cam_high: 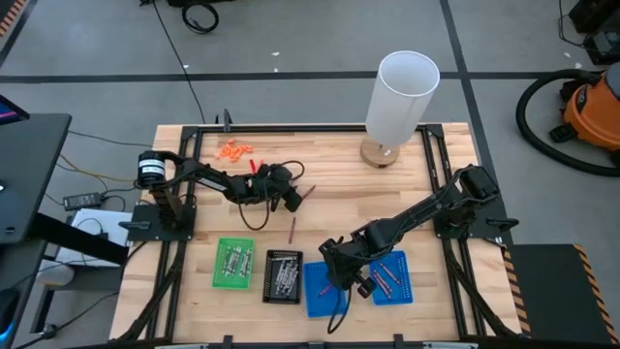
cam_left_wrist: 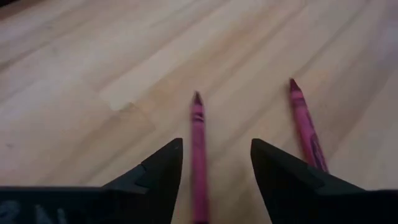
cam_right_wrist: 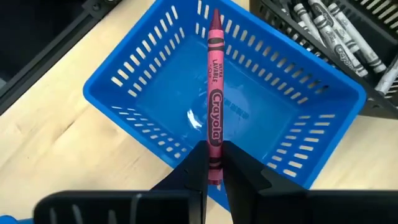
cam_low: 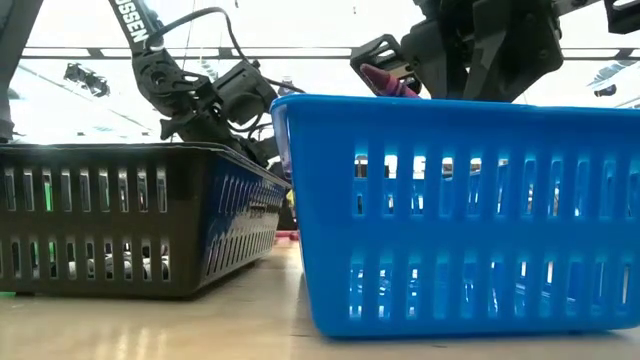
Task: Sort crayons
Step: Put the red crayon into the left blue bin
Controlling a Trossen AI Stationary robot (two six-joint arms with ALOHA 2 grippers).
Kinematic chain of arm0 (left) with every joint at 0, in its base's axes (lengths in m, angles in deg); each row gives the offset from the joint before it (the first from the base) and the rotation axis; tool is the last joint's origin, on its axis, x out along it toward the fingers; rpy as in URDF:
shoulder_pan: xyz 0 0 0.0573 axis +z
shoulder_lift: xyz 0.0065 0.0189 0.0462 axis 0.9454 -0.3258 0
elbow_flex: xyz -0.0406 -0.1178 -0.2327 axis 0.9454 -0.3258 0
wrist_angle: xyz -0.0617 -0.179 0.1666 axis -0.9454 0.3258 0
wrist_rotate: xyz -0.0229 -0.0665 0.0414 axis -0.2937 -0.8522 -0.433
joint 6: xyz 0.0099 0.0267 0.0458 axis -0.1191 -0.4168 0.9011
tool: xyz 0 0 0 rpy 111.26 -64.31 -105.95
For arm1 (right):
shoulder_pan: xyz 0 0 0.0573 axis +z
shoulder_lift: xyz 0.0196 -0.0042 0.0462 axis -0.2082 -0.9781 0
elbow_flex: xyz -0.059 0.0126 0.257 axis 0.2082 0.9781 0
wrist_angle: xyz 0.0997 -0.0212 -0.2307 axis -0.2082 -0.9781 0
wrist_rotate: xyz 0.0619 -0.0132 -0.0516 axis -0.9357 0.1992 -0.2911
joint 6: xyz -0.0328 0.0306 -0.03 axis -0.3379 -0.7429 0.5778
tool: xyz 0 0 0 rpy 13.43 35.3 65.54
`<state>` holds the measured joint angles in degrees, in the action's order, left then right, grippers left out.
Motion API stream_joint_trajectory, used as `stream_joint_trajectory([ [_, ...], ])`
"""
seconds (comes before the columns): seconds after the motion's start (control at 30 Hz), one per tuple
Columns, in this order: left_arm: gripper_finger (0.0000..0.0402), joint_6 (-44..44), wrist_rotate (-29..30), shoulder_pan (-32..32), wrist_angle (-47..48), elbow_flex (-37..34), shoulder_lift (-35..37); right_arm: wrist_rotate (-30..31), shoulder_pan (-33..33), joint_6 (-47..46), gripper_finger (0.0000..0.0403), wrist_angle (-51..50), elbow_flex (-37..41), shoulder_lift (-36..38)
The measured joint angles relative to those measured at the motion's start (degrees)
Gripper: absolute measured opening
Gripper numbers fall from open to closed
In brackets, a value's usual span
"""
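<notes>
The left gripper (cam_left_wrist: 214,165) hangs low over the table, fingers spread to straddle a magenta crayon (cam_left_wrist: 198,149) lying flat — lined up for a pinch; the right gripper (cam_right_wrist: 214,163) reaches down over the empty blue tray (cam_right_wrist: 124,81), pinching another magenta crayon (cam_right_wrist: 214,99) — apparently to drop it there

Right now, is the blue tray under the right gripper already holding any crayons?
No. In the right wrist view the blue tray is bare inside; the right gripper holds one magenta crayon above it.

Open left pincer (cam_left_wrist: 214,165) astride one magenta crayon (cam_left_wrist: 198,155); second crayon (cam_left_wrist: 306,127) beside, on wooden table (cam_left_wrist: 93,68).
</notes>
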<state>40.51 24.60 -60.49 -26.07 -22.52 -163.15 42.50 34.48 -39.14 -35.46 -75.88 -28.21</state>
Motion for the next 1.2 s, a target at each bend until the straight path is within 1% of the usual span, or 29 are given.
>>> stream_joint_trajectory([
  [0.23,0.0203,0.72,0.59,-0.60,0.00,0.00,0.00,0.15,-0.04,0.11,0.0048,-0.15,0.02,0.02],
  [0.37,0.0203,0.50,1.10,0.25,3.07,0.00,0.00,0.18,-0.04,0.08,0.0048,-0.04,0.02,0.03],
  [0.47,0.0203,0.03,-0.32,0.99,4.86,0.00,-0.23,0.24,-0.05,0.02,0.0048,-0.02,0.02,0.04],
  [0.57,0.0196,0.39,-1.39,1.08,4.31,0.10,-1.05,0.24,-0.04,0.00,0.0048,-0.03,0.02,0.04],
  [0.63,0.0179,0.44,-1.54,0.95,3.92,0.21,-2.09,0.31,-0.04,-0.01,0.0048,-0.02,0.02,0.07],
  [0.7,0.0153,0.53,-1.96,0.93,4.17,0.31,-2.53,0.50,-0.04,-0.05,0.0048,-0.02,0.02,0.07],
  [0.93,0.0031,0.96,-3.00,0.95,3.65,0.17,-2.50,1.89,-0.31,-0.07,0.0048,-0.77,0.02,0.09],
  [0.97,0.0020,1.42,-3.00,0.95,3.56,0.15,-2.49,1.88,-0.42,-0.28,0.0048,-0.82,0.02,0.09],
  [1.03,0.0014,2.39,-3.11,0.94,3.59,0.13,-2.11,1.92,-0.69,-1.35,0.0048,-1.03,0.02,0.09],
  [1.2,0.0018,4.12,-4.00,0.96,4.54,-0.07,0.16,3.30,-1.30,-2.45,0.0054,-1.11,0.02,0.09],
])
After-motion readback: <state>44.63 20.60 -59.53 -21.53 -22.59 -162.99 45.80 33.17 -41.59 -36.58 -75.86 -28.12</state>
